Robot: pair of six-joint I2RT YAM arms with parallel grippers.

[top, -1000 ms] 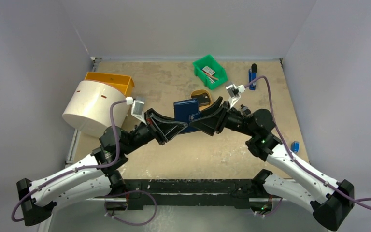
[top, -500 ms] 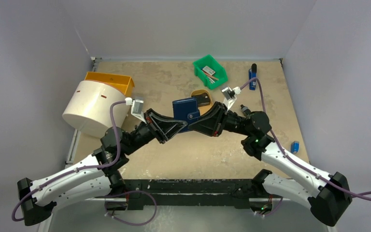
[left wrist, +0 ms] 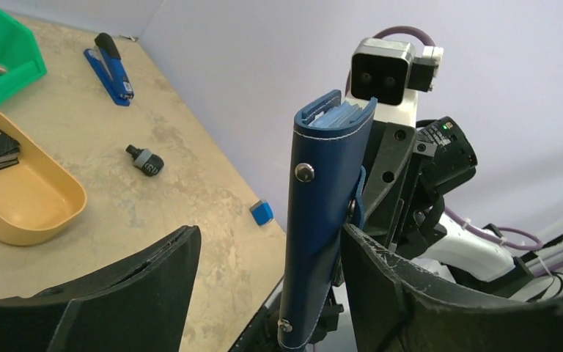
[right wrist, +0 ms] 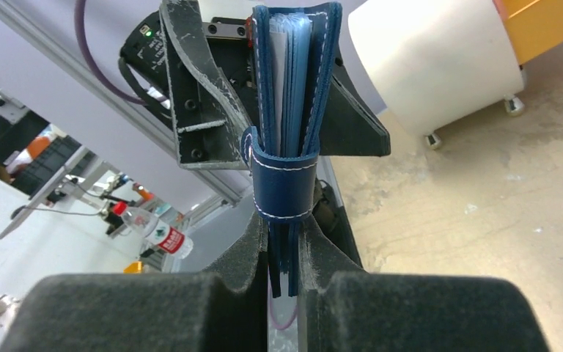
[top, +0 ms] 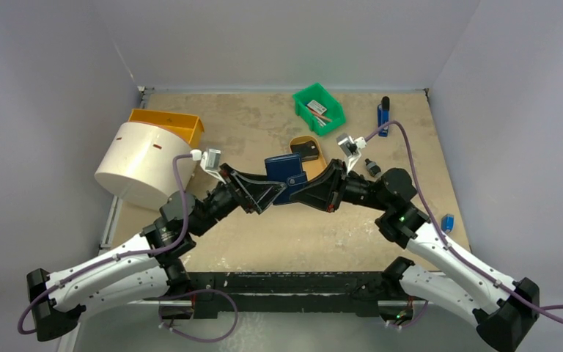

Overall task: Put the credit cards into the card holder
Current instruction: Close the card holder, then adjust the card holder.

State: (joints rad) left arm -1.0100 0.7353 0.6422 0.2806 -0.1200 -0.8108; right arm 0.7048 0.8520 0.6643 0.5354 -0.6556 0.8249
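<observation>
Right gripper (top: pixel 298 192) and left gripper (top: pixel 267 194) meet at the card holder (top: pixel 284 167), held above the table (top: pixel 249 132). Left wrist: left jaws gape wide, the upright holder between them. Right wrist: right fingers (right wrist: pixel 253 253) pinch the holder's lower edge.

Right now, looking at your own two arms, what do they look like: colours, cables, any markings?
Both the left arm and right arm have white lower segments, then black joints. Each ends in two broad black wedge fingers with scuffed pale edges. A purple cable loops to a small white wrist camera. A green light glows on the right arm.
</observation>
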